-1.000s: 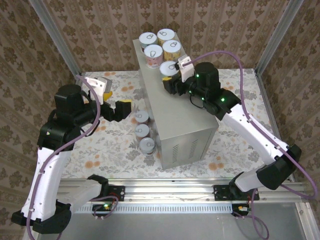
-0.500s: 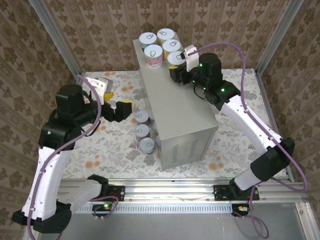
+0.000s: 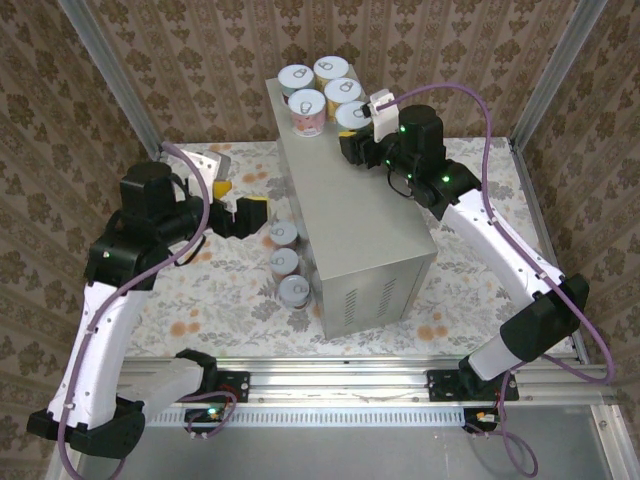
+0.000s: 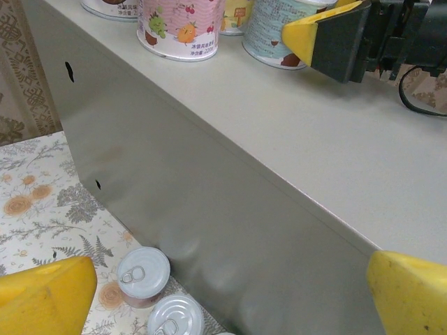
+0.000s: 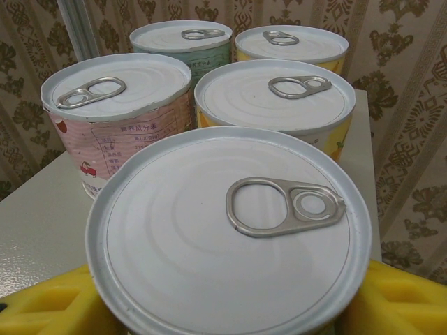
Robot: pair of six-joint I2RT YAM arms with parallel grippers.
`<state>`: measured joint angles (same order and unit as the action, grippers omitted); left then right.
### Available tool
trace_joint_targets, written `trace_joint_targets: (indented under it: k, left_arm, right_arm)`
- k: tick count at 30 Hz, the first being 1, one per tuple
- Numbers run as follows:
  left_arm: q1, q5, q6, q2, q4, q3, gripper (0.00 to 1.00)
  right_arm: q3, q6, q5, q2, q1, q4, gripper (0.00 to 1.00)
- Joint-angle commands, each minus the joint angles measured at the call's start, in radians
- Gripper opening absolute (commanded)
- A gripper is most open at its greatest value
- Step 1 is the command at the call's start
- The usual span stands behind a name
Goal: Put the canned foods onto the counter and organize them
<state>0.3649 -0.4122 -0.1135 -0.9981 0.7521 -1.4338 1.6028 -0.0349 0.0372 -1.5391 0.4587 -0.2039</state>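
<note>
The counter [image 3: 365, 235], a smooth light-grey metal box with vent slits on its near end face, stands on the floral cloth [image 3: 190, 300]. The left gripper [image 3: 238, 198] hangs beside the counter's left wall, its yellow-tipped jaws spread wide. It is near three cans [image 3: 284, 262] lined up on the cloth along that wall. The right gripper [image 5: 223, 307] is clamped on the held can [image 5: 227, 223], which stands at the counter's far end. Just beside it, four cans [image 3: 307, 102] form a two-by-two block at the far edge. That makes eight short round tins, with flat silvery pull-tab lids and paper labels.
</note>
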Motion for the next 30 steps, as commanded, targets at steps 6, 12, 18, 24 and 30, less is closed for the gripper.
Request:
trace_joint_targets:
  k: [6, 12, 18, 24, 30]
  left_arm:
    - [-0.007, -0.028, -0.033, -0.001, -0.034, -0.011, 1.00]
    - [-0.008, -0.028, -0.038, -0.002, -0.036, -0.013, 1.00]
    - [-0.007, -0.034, -0.043, -0.008, -0.045, -0.014, 1.00]
    - [-0.007, -0.036, -0.044, -0.010, -0.046, -0.014, 1.00]
    - [-0.008, -0.038, -0.046, -0.019, -0.048, -0.021, 1.00]
  right_arm:
    - [-0.031, -0.005, 0.001, 0.024, -0.015, -0.005, 0.67]
    - [-0.052, -0.003, 0.006, 0.040, -0.017, 0.003, 0.67]
    - [-0.058, -0.008, 0.012, 0.048, -0.017, 0.001, 0.67]
    - [-0.054, -0.009, 0.029, 0.048, -0.017, 0.002, 0.68]
    - [-0.051, 0.003, 0.046, 0.069, -0.026, 0.001, 0.87]
